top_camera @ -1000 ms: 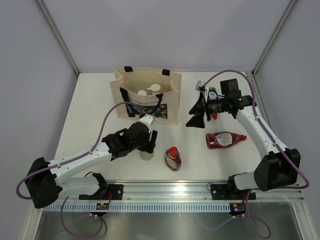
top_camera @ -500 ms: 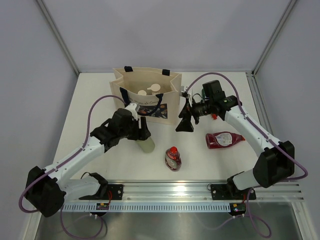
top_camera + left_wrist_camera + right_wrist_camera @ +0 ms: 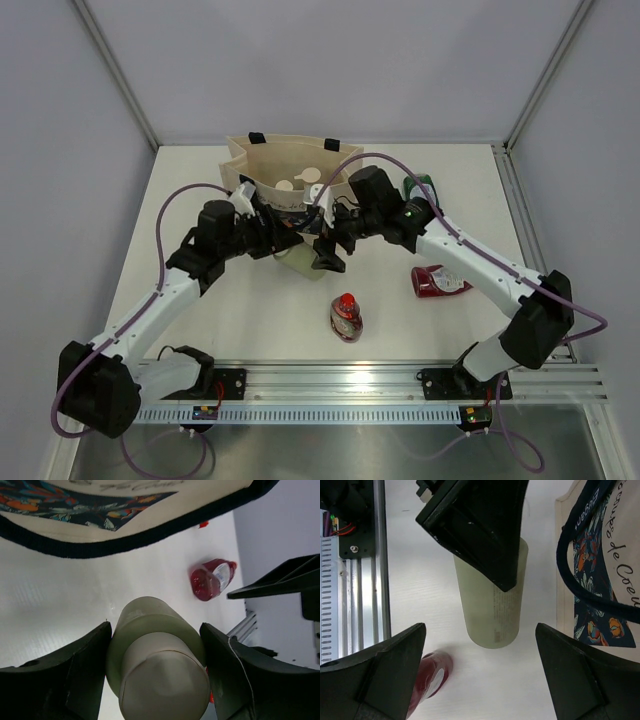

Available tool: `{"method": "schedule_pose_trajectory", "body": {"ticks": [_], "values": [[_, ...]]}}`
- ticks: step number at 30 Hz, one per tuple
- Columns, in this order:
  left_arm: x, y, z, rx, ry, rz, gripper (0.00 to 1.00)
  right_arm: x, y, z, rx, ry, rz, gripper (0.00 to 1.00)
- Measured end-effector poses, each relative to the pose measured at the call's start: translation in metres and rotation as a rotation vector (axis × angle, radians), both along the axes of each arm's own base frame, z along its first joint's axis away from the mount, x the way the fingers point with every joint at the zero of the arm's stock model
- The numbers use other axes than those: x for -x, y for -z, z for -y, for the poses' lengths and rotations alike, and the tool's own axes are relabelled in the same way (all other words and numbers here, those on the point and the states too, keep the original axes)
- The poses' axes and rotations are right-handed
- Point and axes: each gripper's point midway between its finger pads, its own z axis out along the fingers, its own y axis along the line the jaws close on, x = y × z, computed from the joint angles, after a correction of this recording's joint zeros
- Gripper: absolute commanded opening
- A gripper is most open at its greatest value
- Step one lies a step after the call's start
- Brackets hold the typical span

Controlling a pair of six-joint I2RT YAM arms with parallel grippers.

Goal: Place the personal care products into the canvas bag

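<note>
I work over a white tabletop point(image 3: 400, 335), boxed in by pale grey walls point(image 3: 330, 70), with an aluminium rail point(image 3: 330, 378) along my near edge.

On the bag point(image 3: 620, 595) front, dark script reads about "de Coeu", cut at the edge of the right wrist view. The bottle point(image 3: 485, 615) carries small print, too tiny to read.
</note>
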Motion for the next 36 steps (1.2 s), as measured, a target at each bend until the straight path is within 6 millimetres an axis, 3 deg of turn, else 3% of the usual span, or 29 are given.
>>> {"method": "schedule_pose_trajectory", "body": {"ticks": [6, 10, 17, 21, 22, 26, 28, 29, 32, 33, 36], "values": [[-0.011, -0.021, 0.003, 0.136, -0.022, 0.018, 0.00, -0.009, 0.009, -0.022, 0.063, 0.008, 0.077, 0.99], [-0.008, -0.032, 0.010, 0.196, 0.005, 0.014, 0.00, -0.021, 0.026, -0.025, 0.141, 0.043, 0.116, 1.00], [-0.007, -0.039, 0.013, 0.266, 0.014, 0.007, 0.00, -0.029, 0.031, -0.033, 0.163, 0.059, 0.122, 0.95], [-0.005, -0.045, 0.012, 0.301, 0.008, 0.006, 0.00, -0.022, 0.032, -0.038, 0.150, 0.038, 0.096, 0.69], [-0.005, -0.047, 0.010, 0.307, 0.005, 0.006, 0.00, -0.021, 0.031, -0.039, 0.142, 0.033, 0.095, 0.53], [-0.003, -0.048, 0.006, 0.333, -0.017, -0.014, 0.00, -0.017, 0.028, -0.043, 0.117, 0.010, 0.078, 0.20], [-0.002, -0.050, 0.005, 0.351, -0.021, -0.026, 0.01, -0.015, 0.027, -0.044, 0.110, 0.001, 0.070, 0.11], [-0.001, -0.051, 0.004, 0.362, -0.023, -0.029, 0.04, -0.014, 0.026, -0.044, 0.105, 0.000, 0.067, 0.00], [0.000, -0.058, 0.004, 0.397, -0.020, -0.031, 0.39, -0.012, 0.019, -0.043, 0.088, -0.003, 0.065, 0.00], [0.000, -0.062, 0.003, 0.408, -0.018, -0.028, 0.61, -0.011, 0.016, -0.043, 0.080, -0.005, 0.066, 0.00], [0.004, -0.072, 0.002, 0.428, -0.003, -0.004, 0.78, -0.006, 0.006, -0.042, 0.056, -0.014, 0.066, 0.00]]}}
